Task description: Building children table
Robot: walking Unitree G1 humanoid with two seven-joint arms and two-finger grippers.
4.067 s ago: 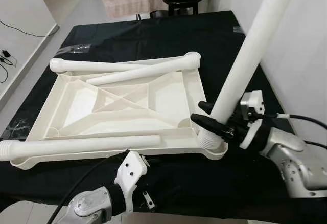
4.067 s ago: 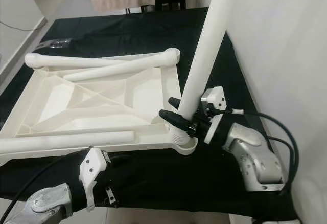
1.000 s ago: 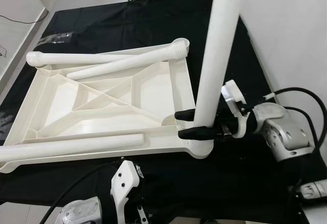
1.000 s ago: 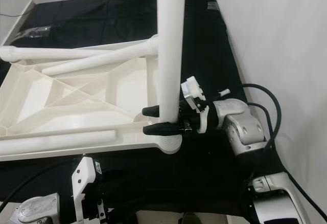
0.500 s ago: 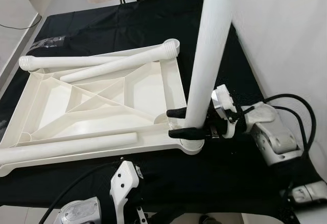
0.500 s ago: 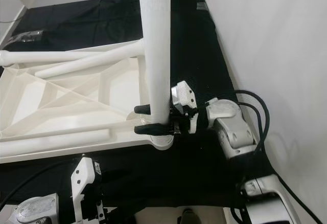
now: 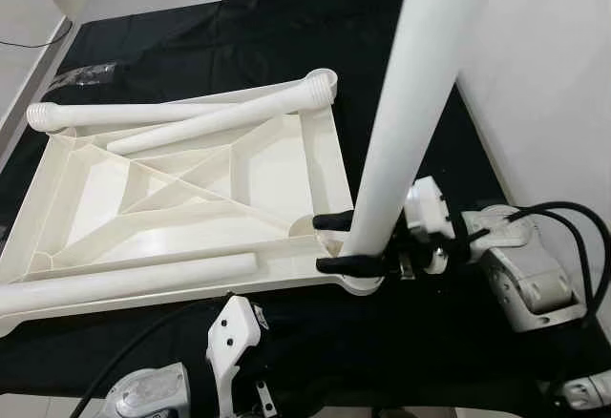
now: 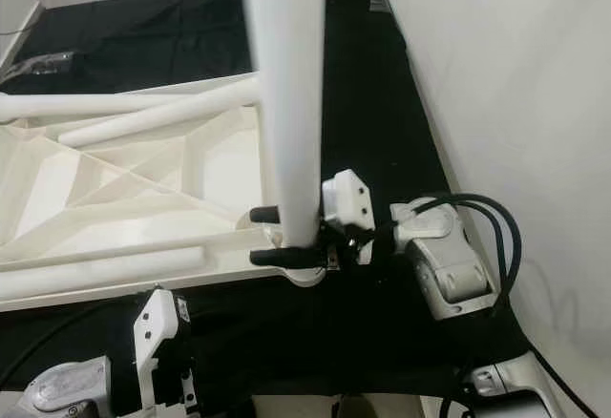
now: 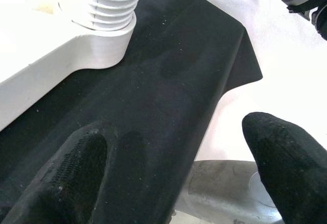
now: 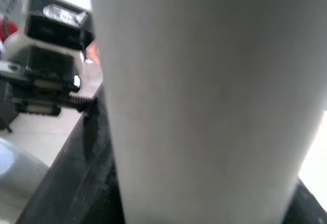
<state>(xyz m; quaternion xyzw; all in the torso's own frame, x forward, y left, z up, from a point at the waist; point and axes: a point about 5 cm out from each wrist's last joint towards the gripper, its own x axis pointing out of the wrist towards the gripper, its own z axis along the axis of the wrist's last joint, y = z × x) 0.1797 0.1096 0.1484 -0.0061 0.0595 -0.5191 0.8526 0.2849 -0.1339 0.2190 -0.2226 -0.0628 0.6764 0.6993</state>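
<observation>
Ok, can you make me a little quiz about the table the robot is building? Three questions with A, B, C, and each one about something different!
1. Where is the standing leg?
A. At the near right corner of the upside-down tabletop
B. In the middle of the tabletop
C. On the floor

2. How many legs lie flat on the tabletop?
A. One
B. Three
C. Five

3. What is the right hand doing?
A. Hanging free
B. Gripping the standing leg near its base
C. Holding a screwdriver

Answers:
1. A: the standing leg rises from the corner socket of the tabletop.
2. B: two loose legs lie at the far edge and one along the near edge.
3. B: the right hand has a black finger on each side of the leg.
</observation>
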